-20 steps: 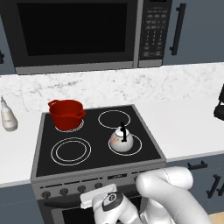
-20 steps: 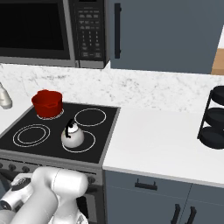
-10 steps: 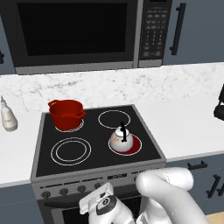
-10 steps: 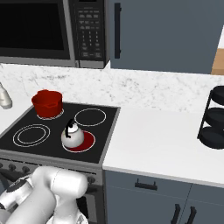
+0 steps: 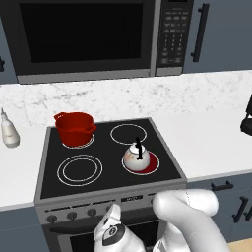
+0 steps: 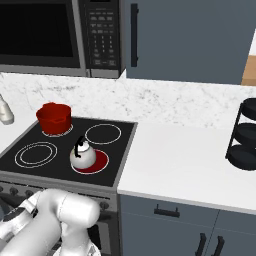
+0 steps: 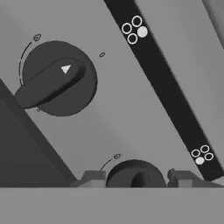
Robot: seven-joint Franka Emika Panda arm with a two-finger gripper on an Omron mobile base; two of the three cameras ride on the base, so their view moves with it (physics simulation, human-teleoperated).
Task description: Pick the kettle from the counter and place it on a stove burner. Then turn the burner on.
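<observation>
red glow under the kettle [image 5: 137, 155]: release squarely, open gripper [image 7: 136, 178] astride the knob [image 7: 134, 174] below the cooktop.

Flat, even rendered light in both base views, no clear src; bright overall, no glare on the white surface [image 5: 206, 142] or the black cooktop [image 5: 106, 157]. Shadows are faint: a soft one under the kettle [image 5: 137, 156] (the burner [image 5: 150, 161] beneath it glows red). Edges are crisp, w/o lens distortion. Hand view is greyer, slightly soft, knob [image 7: 54, 78] sharp enough.
</observation>
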